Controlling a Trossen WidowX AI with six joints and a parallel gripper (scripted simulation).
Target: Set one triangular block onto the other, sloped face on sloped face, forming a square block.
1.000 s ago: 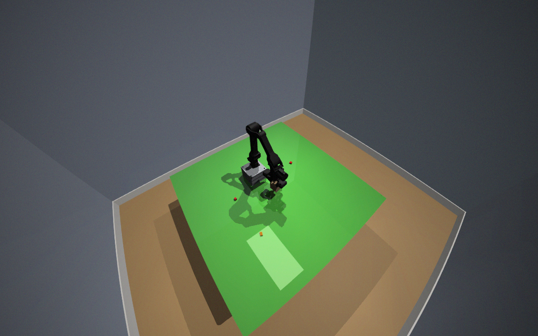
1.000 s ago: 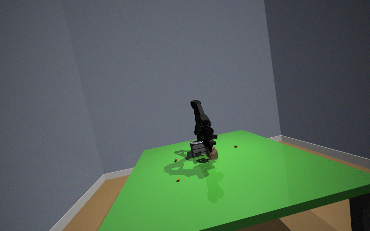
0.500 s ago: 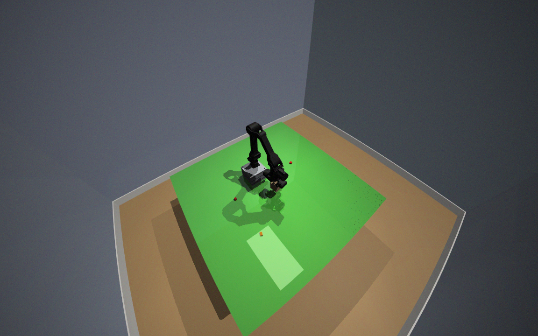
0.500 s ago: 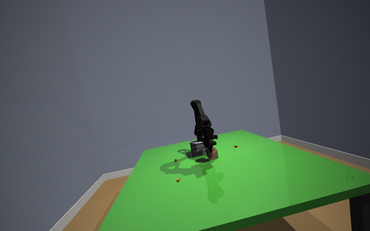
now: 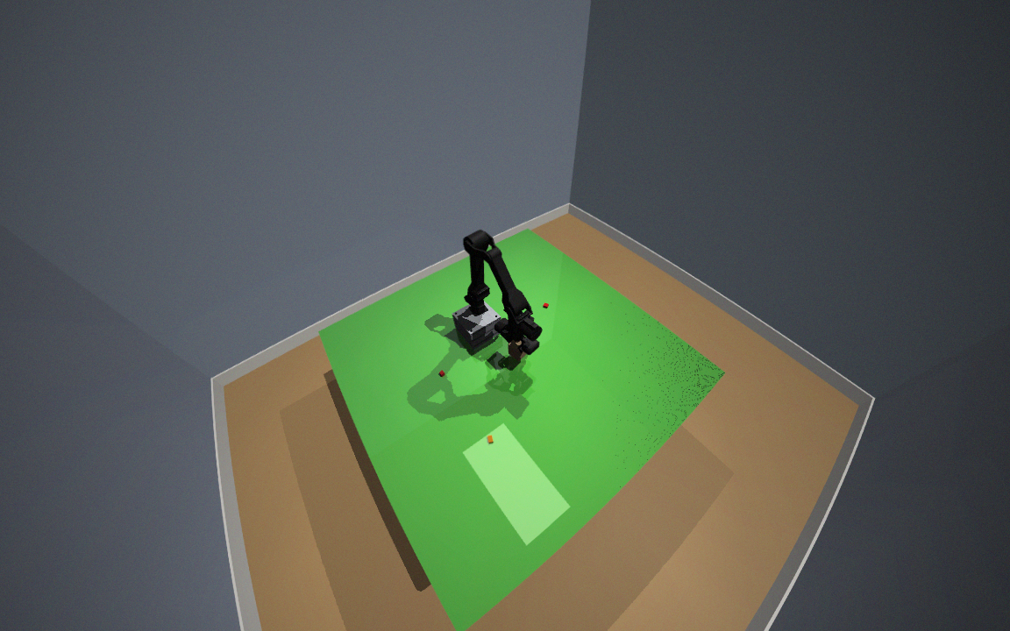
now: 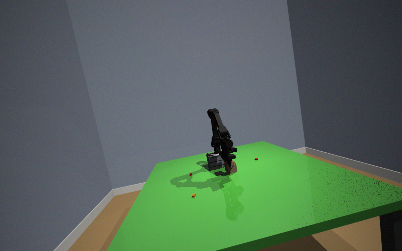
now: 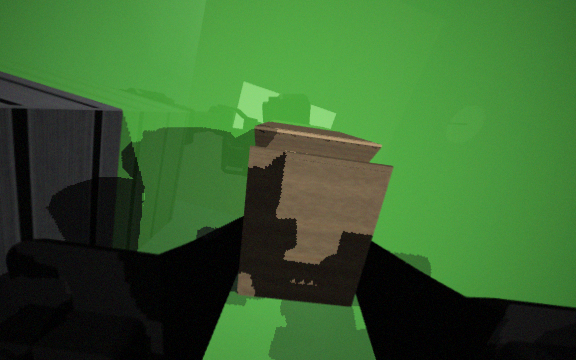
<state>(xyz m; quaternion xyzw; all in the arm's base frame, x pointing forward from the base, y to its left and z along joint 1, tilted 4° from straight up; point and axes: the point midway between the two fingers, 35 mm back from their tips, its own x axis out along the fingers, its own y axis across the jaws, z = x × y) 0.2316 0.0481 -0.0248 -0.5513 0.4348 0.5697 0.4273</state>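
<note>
My gripper (image 7: 298, 230) is shut on a brown triangular block (image 7: 328, 200) (image 6: 226, 167), one finger on each side. The held block's broad flat face shows in the wrist view, partly in shadow. The other triangular block (image 7: 313, 142) (image 6: 233, 168) is low at the table, mostly hidden under the held one. Its upper edge shows beyond the held block's far edge, so the two are not flush there in this view. In the exterior view they appear close together, low over the green table (image 6: 274, 199). Whether the sloped faces touch cannot be told.
The robot's grey base (image 5: 477, 328) (image 6: 215, 162) (image 7: 58, 165) stands close beside the blocks. Small red pieces (image 5: 545, 305) (image 6: 256, 159) lie to either side of the arm. An orange piece (image 5: 489, 439) (image 6: 193, 195) lies farther off.
</note>
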